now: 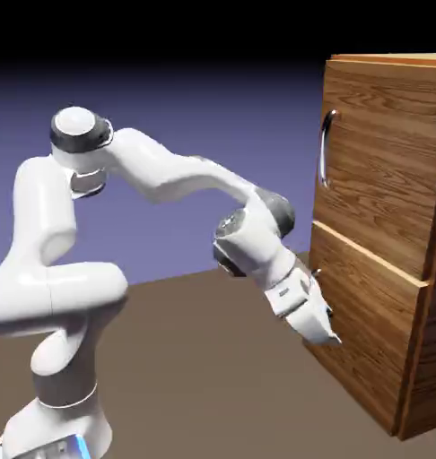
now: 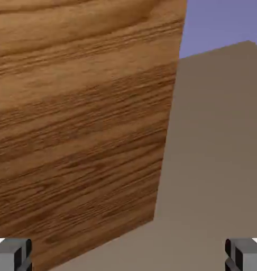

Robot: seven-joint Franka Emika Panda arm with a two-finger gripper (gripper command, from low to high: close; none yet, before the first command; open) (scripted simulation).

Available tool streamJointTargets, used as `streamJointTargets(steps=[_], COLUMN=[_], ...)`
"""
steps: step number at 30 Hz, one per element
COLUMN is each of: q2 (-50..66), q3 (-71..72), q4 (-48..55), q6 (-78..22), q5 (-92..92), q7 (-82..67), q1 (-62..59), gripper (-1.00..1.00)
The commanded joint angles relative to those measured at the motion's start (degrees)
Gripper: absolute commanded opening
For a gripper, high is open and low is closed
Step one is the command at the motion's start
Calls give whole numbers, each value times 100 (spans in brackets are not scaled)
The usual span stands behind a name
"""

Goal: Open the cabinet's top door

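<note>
With the exterior view taken first, my tool (image 1: 335, 324) is in front of the lower door (image 1: 370, 327), below the level of the top door (image 1: 388, 152), which sits closed in the upper part of the cabinet (image 1: 428, 350), its curved silver handle (image 1: 326, 151) upright. Hand view: fingertips (image 2: 13, 255) wide apart at the bottom edge, nothing between them; wood grain fills the upper left.
</note>
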Motion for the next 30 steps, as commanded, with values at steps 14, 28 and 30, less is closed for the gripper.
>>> streamJointTargets(steps=[14, 28, 30], q2=[1677, 1389, 1311], q3=[-1668, -2931, -3244], q4=[845, -588, -814], q6=[-525, -3034, -3532], q5=[2558, 2040, 1800], q7=[-1304, -2185, -2328], q1=[1192, 1850, 1914], gripper=[0, -100, -100])
